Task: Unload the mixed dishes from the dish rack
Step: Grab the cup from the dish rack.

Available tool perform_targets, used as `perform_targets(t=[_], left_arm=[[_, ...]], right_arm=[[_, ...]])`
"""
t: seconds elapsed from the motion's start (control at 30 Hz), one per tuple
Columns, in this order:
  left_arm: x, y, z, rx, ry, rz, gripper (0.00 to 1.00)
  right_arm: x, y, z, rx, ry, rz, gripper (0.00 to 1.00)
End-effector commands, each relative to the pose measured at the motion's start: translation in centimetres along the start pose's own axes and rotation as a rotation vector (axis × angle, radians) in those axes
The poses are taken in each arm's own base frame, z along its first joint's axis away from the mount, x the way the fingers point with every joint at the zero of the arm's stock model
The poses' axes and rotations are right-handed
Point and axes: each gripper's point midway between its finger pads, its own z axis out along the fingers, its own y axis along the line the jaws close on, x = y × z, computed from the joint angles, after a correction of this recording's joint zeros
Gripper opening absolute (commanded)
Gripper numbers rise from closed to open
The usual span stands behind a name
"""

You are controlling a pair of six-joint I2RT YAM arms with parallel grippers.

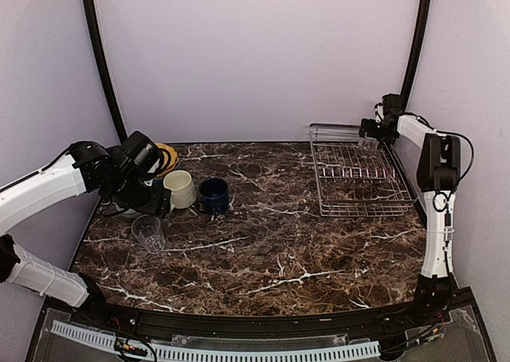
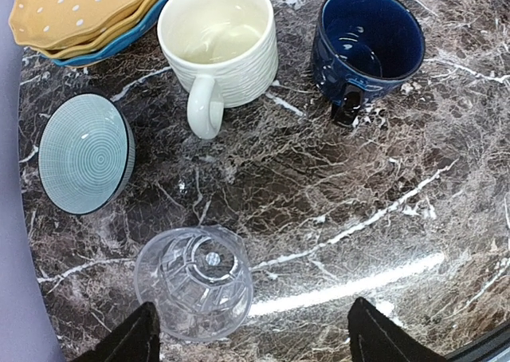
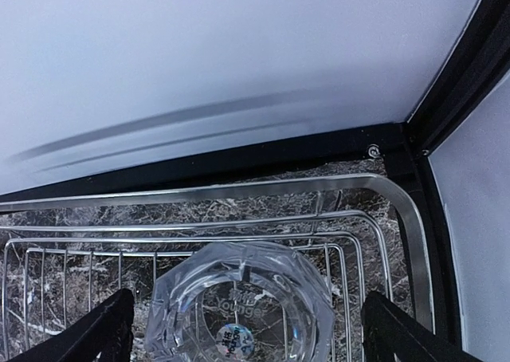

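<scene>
At near left: left gripper (image 2: 253, 318) spread, empty, beside clear tumbler (image 2: 194, 282) | beyond: bowl (image 2: 84, 153), cream mug (image 2: 219, 43), navy mug (image 2: 368, 47), yellow plates (image 2: 80, 7) grouped, evidently unloaded | far right: dish rack (image 3: 239, 188) holds another glass (image 3: 239, 274), right gripper (image 3: 249, 298) spread astride it, likely for pickup.

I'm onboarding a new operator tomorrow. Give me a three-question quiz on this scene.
1. True or false: the cream mug stands in the dish rack.
2. Which lies nearest the left gripper? A) navy mug B) tumbler on the table C) yellow plates
3. Fill in: the right gripper has a clear ____ between its fingers, inside the rack.
Key: 1 false; 2 B; 3 glass tumbler.
</scene>
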Motion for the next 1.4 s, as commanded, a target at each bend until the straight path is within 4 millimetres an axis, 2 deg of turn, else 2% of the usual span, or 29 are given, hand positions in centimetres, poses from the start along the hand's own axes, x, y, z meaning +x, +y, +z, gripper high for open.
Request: perform_targets(t=[0.0,0.1,0.2,0.33,0.43,0.53,0.63,0.67,0.73,0.87,0.93,0.97,1.03,1.07,1.1,1.13,1.17,1.2,1.23,1.27,1.3,1.33,1.37], left_arm=[[-1.3,-0.7,-1.3,0.066,-0.057,-0.005,0.81],[-2.0,-1.2,-1.8,0.099,-0.086,-0.016,0.81],[-2.7,-1.9,-2.7,0.156,-0.125,-0.029,0.83],[-3.8,-2.8,-4.2,0.234,-0.191,-0.047,0.86],[-4.6,-3.4,-4.8,0.274,-0.233,-0.064,0.88],[-5.3,-4.2,-5.2,0.322,-0.259,-0.081,0.88],[-5.7,-5.0,-5.5,0.372,-0.275,-0.097,0.89],[-6.0,-5.2,-5.7,0.390,-0.292,-0.104,0.89],[-6.5,-5.8,-6.2,0.436,-0.318,-0.125,0.89],[-7.1,-7.5,-6.7,0.548,-0.343,-0.151,0.90],[-7.6,-8.7,-7.0,0.618,-0.358,-0.162,0.91],[-8.2,-9.5,-7.7,0.673,-0.382,-0.161,0.91],[-8.3,-10.6,-7.7,0.741,-0.369,-0.168,0.91],[-8.8,-11.5,-8.0,0.795,-0.377,-0.178,0.91],[-9.6,-12.1,-8.6,0.841,-0.412,-0.181,0.91],[-9.4,-13.0,-8.3,0.888,-0.384,-0.192,0.91],[-10.4,-13.6,-9.1,0.945,-0.428,-0.195,0.91],[-10.0,-14.6,-8.5,0.991,-0.386,-0.208,0.91],[-10.9,-15.1,-9.3,1.045,-0.423,-0.210,0.91],[-10.6,-16.1,-8.7,1.091,-0.372,-0.230,0.91],[-11.5,-16.6,-9.5,1.147,-0.409,-0.228,0.91],[-11.1,-17.4,-8.8,1.187,-0.356,-0.251,0.91],[-11.8,-18.0,-9.0,1.231,-0.380,-0.253,0.91]], right_arm=[[-0.9,0.3,0.8,-0.011,-0.034,-0.027,0.91],[-0.4,0.3,1.9,-0.017,-0.019,-0.033,0.86],[-0.3,0.6,2.5,-0.034,-0.010,-0.036,0.74],[-1.6,1.3,1.3,-0.059,-0.036,-0.030,0.56],[-3.1,2.0,-0.6,-0.074,-0.068,-0.023,0.45],[-4.4,3.0,-3.0,-0.100,-0.094,-0.014,0.41],[-5.6,4.3,-6.1,-0.155,-0.122,0.011,0.37],[-6.3,4.9,-7.9,-0.183,-0.146,0.024,0.36],[-6.5,5.9,-10.3,-0.242,-0.166,0.053,0.34],[-5.4,8.5,-15.1,-0.402,-0.206,0.121,0.33],[-4.0,10.4,-17.4,-0.525,-0.208,0.160,0.33],[-2.6,11.3,-18.2,-0.590,-0.188,0.186,0.33],[-2.3,13.2,-20.9,-0.714,-0.208,0.209,0.33],[-0.5,15.5,-21.8,-0.785,-0.173,0.210,0.33],[0.5,16.8,-22.8,-0.844,-0.155,0.212,0.33],[1.1,17.9,-23.8,-0.890,-0.146,0.220,0.33],[1.9,19.0,-24.8,-0.934,-0.139,0.222,0.33],[2.7,20.0,-25.6,-0.975,-0.128,0.229,0.33],[3.4,21.0,-26.4,-1.014,-0.115,0.234,0.33],[4.1,21.9,-27.2,-1.053,-0.107,0.237,0.33],[4.8,22.9,-27.9,-1.086,-0.096,0.241,0.33],[5.5,23.7,-28.6,-1.113,-0.090,0.243,0.33],[5.9,24.6,-29.4,-1.145,-0.087,0.248,0.33]])
